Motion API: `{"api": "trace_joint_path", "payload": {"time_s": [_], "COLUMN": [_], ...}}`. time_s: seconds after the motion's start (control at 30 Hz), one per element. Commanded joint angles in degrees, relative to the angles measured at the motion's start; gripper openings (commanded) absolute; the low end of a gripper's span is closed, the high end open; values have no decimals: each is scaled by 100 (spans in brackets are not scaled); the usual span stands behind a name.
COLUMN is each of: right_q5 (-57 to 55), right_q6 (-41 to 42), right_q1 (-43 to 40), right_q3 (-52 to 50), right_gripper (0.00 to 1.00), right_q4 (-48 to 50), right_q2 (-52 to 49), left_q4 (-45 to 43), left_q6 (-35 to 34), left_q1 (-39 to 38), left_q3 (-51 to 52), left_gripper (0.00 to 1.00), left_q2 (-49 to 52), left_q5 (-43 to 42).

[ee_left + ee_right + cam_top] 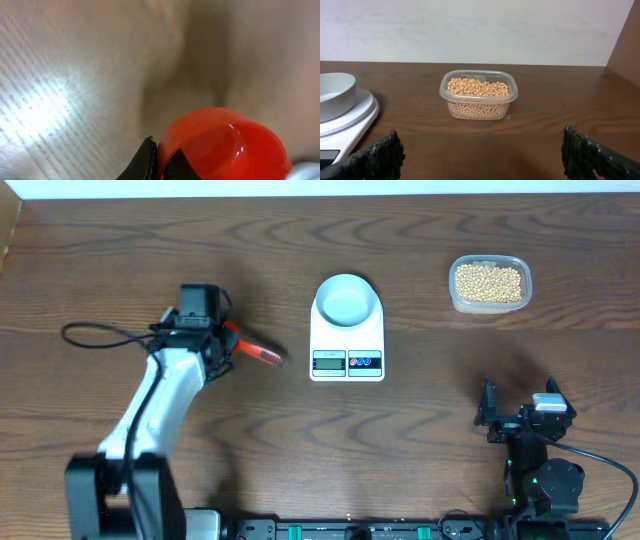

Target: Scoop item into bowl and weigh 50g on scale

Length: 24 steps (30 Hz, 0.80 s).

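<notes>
The item, tan-yellow beans [488, 281], fills a clear plastic tub [489, 302] at the back right; the right wrist view shows the beans [478, 89] straight ahead. A white bowl [347, 301] stands on the scale [347, 356] mid-table, and nothing shows inside it. Left of the scale, my left gripper [228, 340] is shut on a red scoop [256, 353] that points toward the scale. In the left wrist view its black fingertips [148, 159] pinch the wall of the scoop [225, 145]. My right gripper [515, 415] stands open near the front right, fingers [380, 156] wide apart with nothing between them.
A black cable [100, 335] attached to the left arm loops in the air at its left. In the right wrist view the scale's edge [355, 120] and the bowl [335, 92] sit at the left. A pale wall [480, 30] runs behind the table.
</notes>
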<state>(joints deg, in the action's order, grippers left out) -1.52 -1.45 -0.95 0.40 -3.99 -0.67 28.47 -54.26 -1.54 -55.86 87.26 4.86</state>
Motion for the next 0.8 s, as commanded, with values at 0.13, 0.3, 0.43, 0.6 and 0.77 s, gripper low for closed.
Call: {"api": "trace_joint_path", "payload": {"time_s": [0.13, 0.3, 0.43, 0.6, 0.77], "right_q5": [-48, -48, -48, -48, -192], "right_q6": [57, 57, 57, 57, 0], "right_q1": [-13, -13, -13, -13, -15], "right_q3": [-9, -9, -9, -9, -9], "right_gripper": [99, 99, 99, 99, 99], "right_q4": [-13, -13, -11, -13, 9], "right_q2": [39, 39, 39, 39, 39], "left_q4": [-616, -887, -894, -892, -881], "left_q6": [-289, -291, -402, -457, -457], "left_q1": [22, 22, 22, 22, 22], "left_q3": [33, 33, 33, 33, 33], "left_gripper": [7, 7, 7, 7, 7], "left_q2": [-772, -892, -892, -892, -892], "left_q5": [76, 76, 76, 76, 74]}}
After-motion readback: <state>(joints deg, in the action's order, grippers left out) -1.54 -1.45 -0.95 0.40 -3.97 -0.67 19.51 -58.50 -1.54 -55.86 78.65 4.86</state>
